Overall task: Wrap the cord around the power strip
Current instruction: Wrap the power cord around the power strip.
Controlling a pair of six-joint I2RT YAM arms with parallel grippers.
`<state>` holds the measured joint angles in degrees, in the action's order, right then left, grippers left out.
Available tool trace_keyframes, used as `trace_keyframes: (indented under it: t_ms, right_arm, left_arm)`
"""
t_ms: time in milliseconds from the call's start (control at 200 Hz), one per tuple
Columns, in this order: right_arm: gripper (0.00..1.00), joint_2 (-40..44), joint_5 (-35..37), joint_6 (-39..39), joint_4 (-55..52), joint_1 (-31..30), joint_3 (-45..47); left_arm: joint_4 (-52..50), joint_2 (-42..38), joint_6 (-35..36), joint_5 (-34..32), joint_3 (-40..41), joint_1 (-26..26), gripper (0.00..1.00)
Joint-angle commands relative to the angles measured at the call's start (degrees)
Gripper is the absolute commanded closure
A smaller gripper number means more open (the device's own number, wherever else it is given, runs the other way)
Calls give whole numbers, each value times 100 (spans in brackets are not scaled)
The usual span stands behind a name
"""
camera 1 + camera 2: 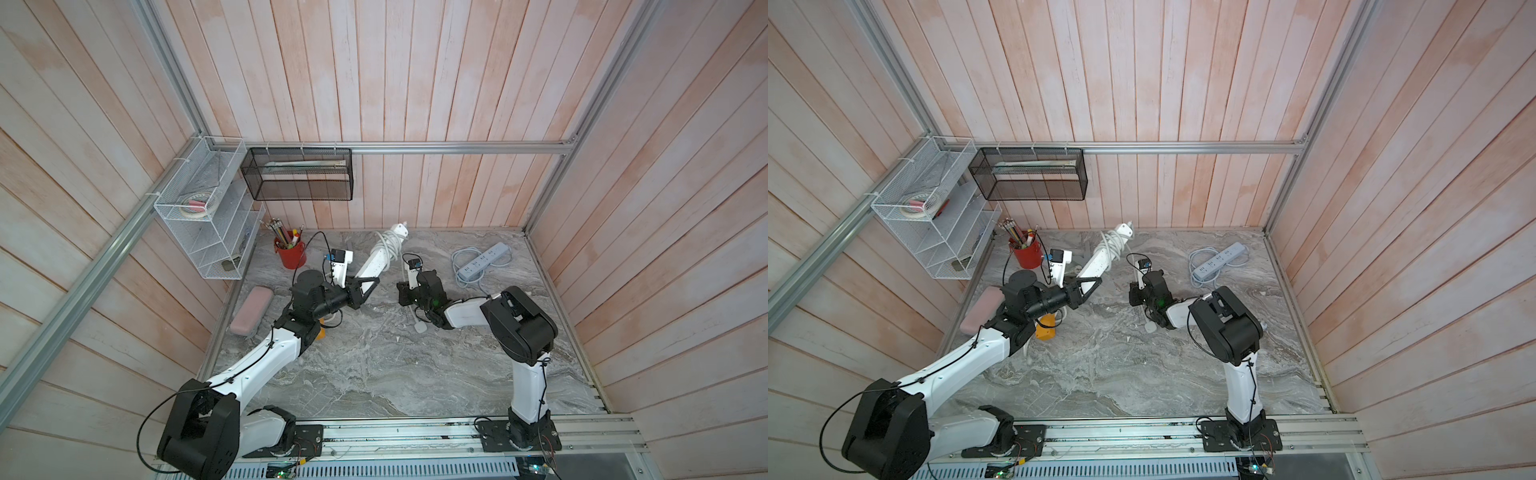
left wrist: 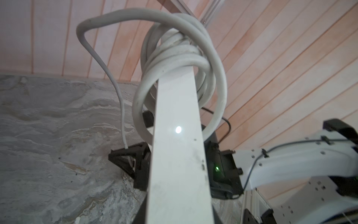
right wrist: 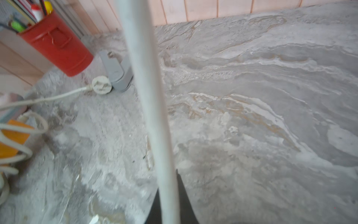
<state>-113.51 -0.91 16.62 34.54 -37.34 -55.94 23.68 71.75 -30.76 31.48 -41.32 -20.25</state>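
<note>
step in hand: winding, partly done. a long white plastic power strip (image 1: pixel 371 267) is held off the grey marbled tabletop (image 1: pixel 374 374), tilted up toward the back wall. its lower end is clamped in the left gripper (image 1: pixel 368 283). several turns of thick white rubber cord (image 2: pixel 174 60) are bunched around the strip's upper end, and the outermost loop hangs slack, wide of the body. one free run of cord drops from the coils to the right gripper (image 2: pixel 129 158), whose jaws are closed on it. in the right wrist view the cord is seen rising from between the dark fingers (image 3: pixel 185 205). a small white plug (image 1: pixel 421 327) is noted on the tabletop just below that gripper. it is judged to be the cord's tail end, not confirmed.

next move, as judged: the gripped run is to be carried round the strip for another turn, with tension kept so that the slack loop is drawn in. risk noted: the coils sit near the tip and may slide off.
</note>
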Motion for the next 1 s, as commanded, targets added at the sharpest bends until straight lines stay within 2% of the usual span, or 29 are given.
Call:
trace_keyframes:
  t_ms: [0, 110, 265, 395, 485, 585, 765, 855, 990]
  right_arm:
    - [100, 617, 528, -949, -588, -356, 280]
    - [100, 1121, 718, -1140, -968, -501, 504]
    - [100, 1841, 1165, -1755, -1474, -752, 724]
    - [100, 2204, 1744, -2665, -1958, -1062, 811]
    - [100, 2429, 1941, -3578, -1928, -1448, 976]
    - [100, 2682, 2569, -4607, -1485, -1895, 1140]
    - [100, 3468, 2885, -5727, -943, -1895, 998]
    - [100, 3871, 2649, -6062, -474, -1786, 956]
    - [100, 3898, 2014, -6239, -677, -1540, 146]
  left_arm:
    - [1007, 178, -343, -408, -433, 119, 100]
    - [861, 472, -190, -542, -625, 252, 100]
    - [-483, 671, 961, -1118, -965, 746, 100]
    - [-1048, 780, 1329, -1378, -1167, 1453, 100]
    - [-1281, 857, 1552, -1480, -1428, 1627, 100]
    - [-1547, 986, 1909, -1660, -1692, 1598, 100]
    - [-2218, 1288, 2852, -2387, -1941, 1472, 100]
    - [-2588, 1578, 3300, -2632, -2264, 1224, 100]
    - [-3476, 2045, 4135, -2516, -2832, 537, 100]
